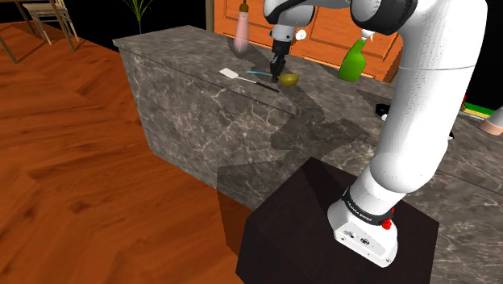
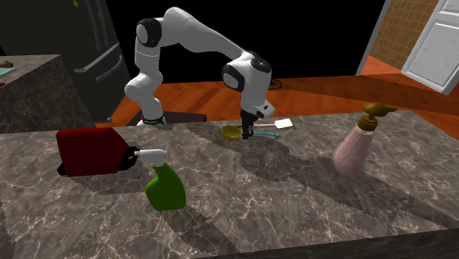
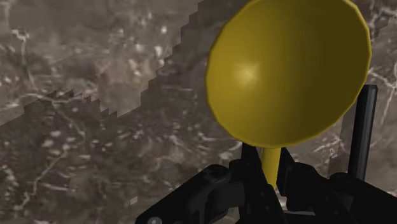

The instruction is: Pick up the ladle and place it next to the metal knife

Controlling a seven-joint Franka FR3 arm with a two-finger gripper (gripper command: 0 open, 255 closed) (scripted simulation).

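Just beside the white-bladed utensil (image 1: 230,73) with its black handle, on the dark marbled counter (image 1: 201,121), one ladle (image 3: 289,70) is clasped by the black gripper (image 3: 270,173). The fingers (image 3: 247,177) are clenched on the ladle's thin stem, right below its bowl. The ladle is a dull olive-yellow with a teal handle, smooth, with a soft shine inside. Its bowl is round, deep and open toward the wrist camera, and the stem is narrow and the same colour. From the shoulder view the bowl (image 1: 288,79) hangs low over the stone, on the side of the gripper (image 1: 279,71) away from the white-bladed utensil; whether it touches the counter I cannot tell. The ladle's thin teal handle is close alongside the white-bladed utensil. Two bottles stand well apart from the white-bladed utensil (image 2: 285,124): one pink pump bottle (image 2: 355,147) and one green spray bottle (image 2: 165,190). One red box-shaped thing (image 2: 88,151) sits farther from the white-bladed utensil than the green spray bottle does.
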